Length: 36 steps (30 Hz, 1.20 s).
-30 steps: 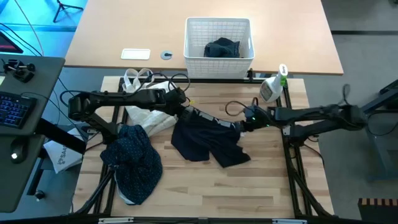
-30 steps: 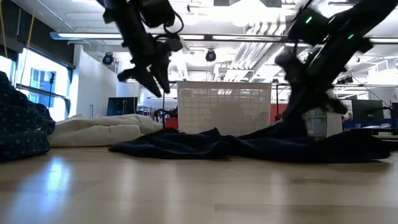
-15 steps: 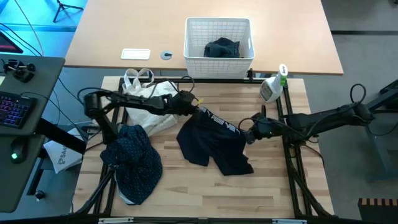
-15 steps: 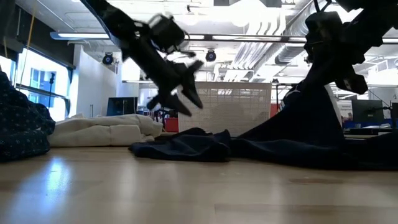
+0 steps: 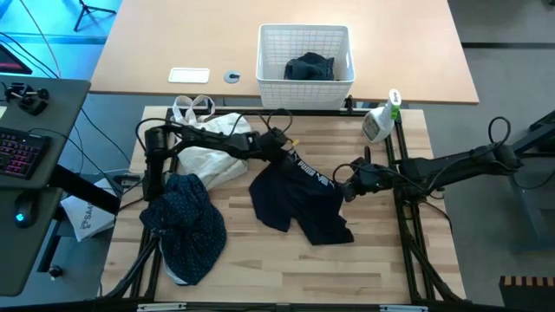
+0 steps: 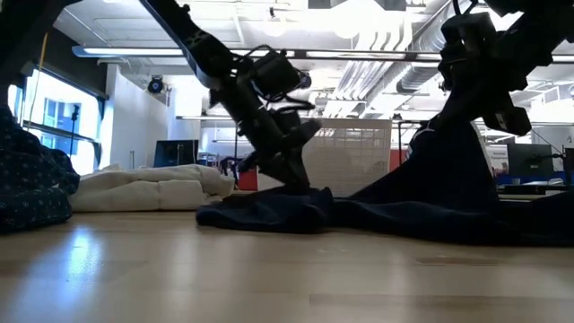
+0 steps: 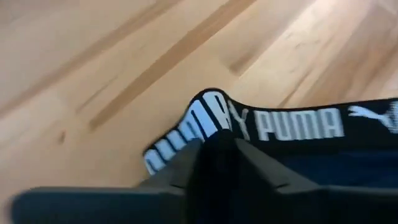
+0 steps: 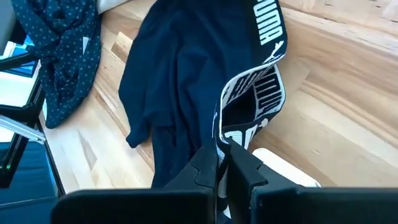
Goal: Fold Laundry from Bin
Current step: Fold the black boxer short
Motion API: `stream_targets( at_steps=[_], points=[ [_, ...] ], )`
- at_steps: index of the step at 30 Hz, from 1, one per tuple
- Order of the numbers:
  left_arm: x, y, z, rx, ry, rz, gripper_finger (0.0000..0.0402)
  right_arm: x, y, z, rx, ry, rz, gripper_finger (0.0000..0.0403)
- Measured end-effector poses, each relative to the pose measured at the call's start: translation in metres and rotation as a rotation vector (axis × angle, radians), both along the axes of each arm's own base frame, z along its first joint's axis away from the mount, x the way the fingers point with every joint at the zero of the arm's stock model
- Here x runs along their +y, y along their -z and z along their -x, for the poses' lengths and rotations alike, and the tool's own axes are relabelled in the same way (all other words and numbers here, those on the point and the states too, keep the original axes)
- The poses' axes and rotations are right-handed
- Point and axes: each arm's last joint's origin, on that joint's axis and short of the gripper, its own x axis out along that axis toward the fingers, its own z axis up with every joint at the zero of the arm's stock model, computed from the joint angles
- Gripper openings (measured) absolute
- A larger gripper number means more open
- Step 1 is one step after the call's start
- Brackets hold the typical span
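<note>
Spreading is the evident purpose of the layout in the high view: the dark navy shorts with a white-lettered black waistband (image 5: 299, 198) lie at table centre, the band stretched between both grippers so the cloth can flatten. The left gripper (image 5: 282, 147) meets the band end at 10 o'clock; the right gripper (image 5: 344, 188) holds the end at 3 o'clock. The white lattice plastic bin (image 5: 305, 54) stands at 12 o'clock with one dark garment inside. The navy dotted shirt (image 5: 185, 223) lies heaped at 8 o'clock.

Low view: the right gripper lifts its side of the shorts into a peak; the left gripper touches the low heap.

Left wrist view: finger spacing cannot be told; the tips press onto the waistband.

Right wrist view: fingers pinched tight on the waistband.
</note>
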Motion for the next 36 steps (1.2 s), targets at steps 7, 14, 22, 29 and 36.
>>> stream_targets(
  at_steps=[7, 14, 22, 29, 36],
  points=[
    [-0.016, -0.046, -0.001, -0.036, 0.172, -0.138, 0.0004, 0.000, -0.020, 0.006, 0.002, -0.006, 0.010, 0.0006],
    [-0.078, -0.158, 0.038, -0.296, 0.474, -0.216, 0.0001, 0.011, -0.103, 0.024, 0.034, -0.145, 0.020, 0.0006],
    [-0.129, -0.245, 0.107, -0.665, 0.743, 0.096, 0.0001, 0.046, -0.193, 0.027, -0.346, -0.614, -0.332, 0.0006],
    [-0.103, -0.225, 0.109, -0.456, 0.237, -0.069, 0.0000, 0.010, -0.175, 0.041, -0.027, -0.119, -0.067, 0.0003],
    [-0.082, -0.167, 0.085, -0.141, 0.052, -0.234, 0.0000, -0.012, -0.122, 0.038, 0.228, 0.151, 0.117, 0.0004]
  ],
)
